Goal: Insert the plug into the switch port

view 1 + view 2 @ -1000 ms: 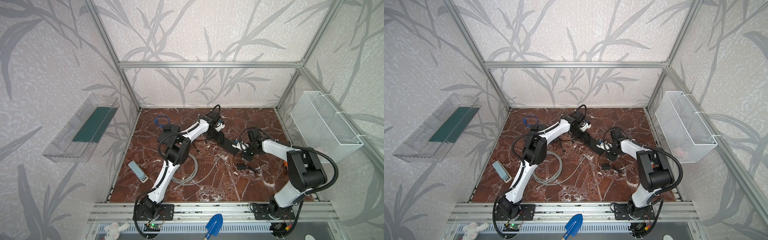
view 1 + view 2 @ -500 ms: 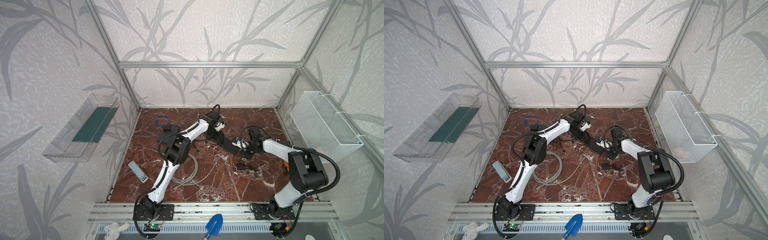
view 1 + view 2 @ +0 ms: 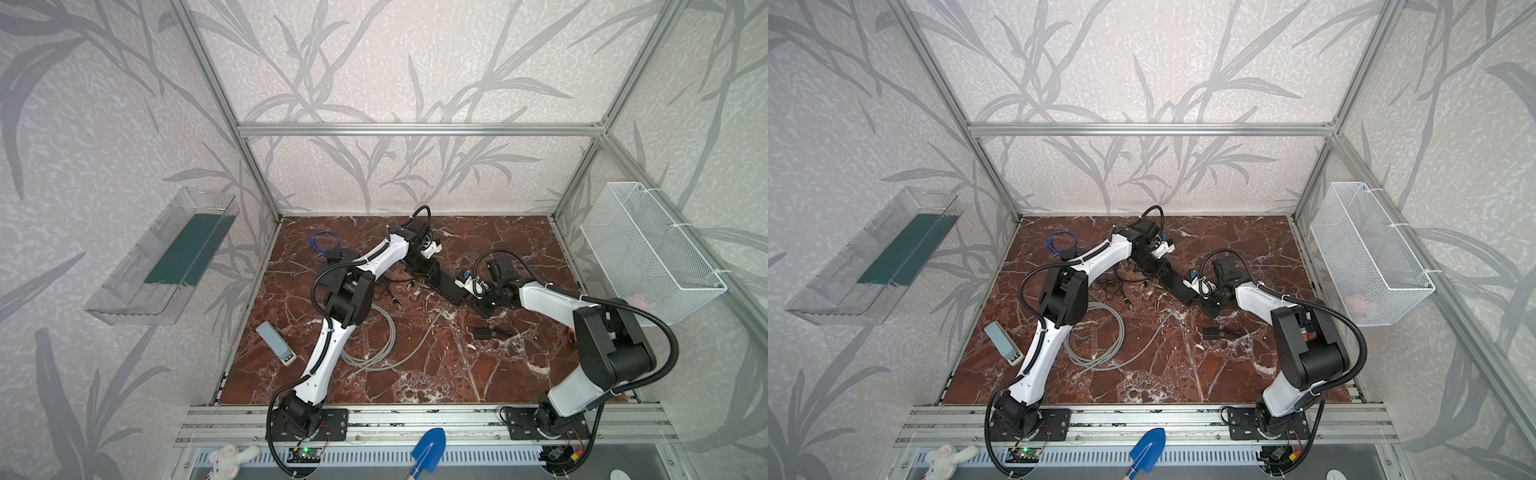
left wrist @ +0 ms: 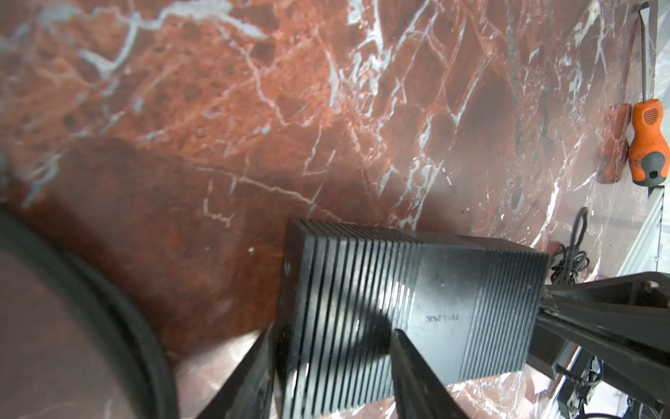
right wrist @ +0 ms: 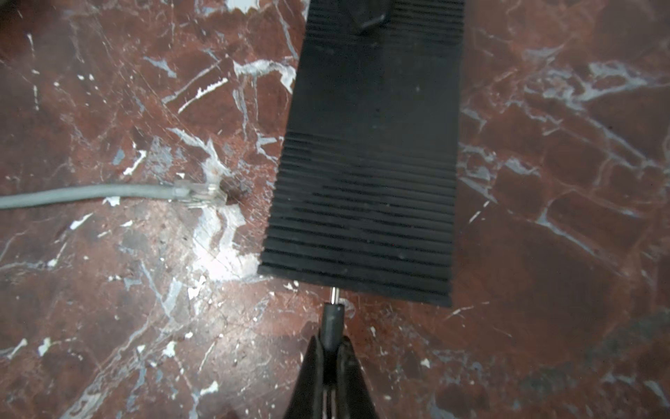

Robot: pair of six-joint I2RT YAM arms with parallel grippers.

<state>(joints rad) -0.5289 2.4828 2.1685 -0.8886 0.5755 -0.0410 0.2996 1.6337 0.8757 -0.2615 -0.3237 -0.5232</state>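
The switch (image 3: 446, 286) (image 3: 1179, 286) is a black ribbed oblong box lying on the marble floor. The left wrist view shows my left gripper (image 4: 331, 362) open at one end of the switch (image 4: 417, 297). One finger (image 4: 261, 362) stands beside the end face and the other finger (image 4: 409, 362) lies over the ribbed top. My right gripper (image 5: 331, 348) is shut on the plug (image 5: 333, 321), a thin black barrel with a metal pin. The pin's tip meets the near end face of the switch (image 5: 369, 163). In both top views the right gripper (image 3: 476, 302) (image 3: 1208, 306) sits at the switch's opposite end from the left gripper (image 3: 430, 270) (image 3: 1160, 270).
A grey cable (image 3: 374, 340) lies coiled mid-floor, its clear connector (image 5: 197, 192) beside the switch. A small black adapter (image 3: 484, 333), a grey-blue handset (image 3: 276, 343), a blue wire loop (image 3: 324, 241) and an orange screwdriver (image 4: 649, 145) lie around. A white wire basket (image 3: 648, 249) hangs right.
My right gripper has edged left with the plug, closer to the switch's end. The left arm has shifted a little left too, and the switch with it.
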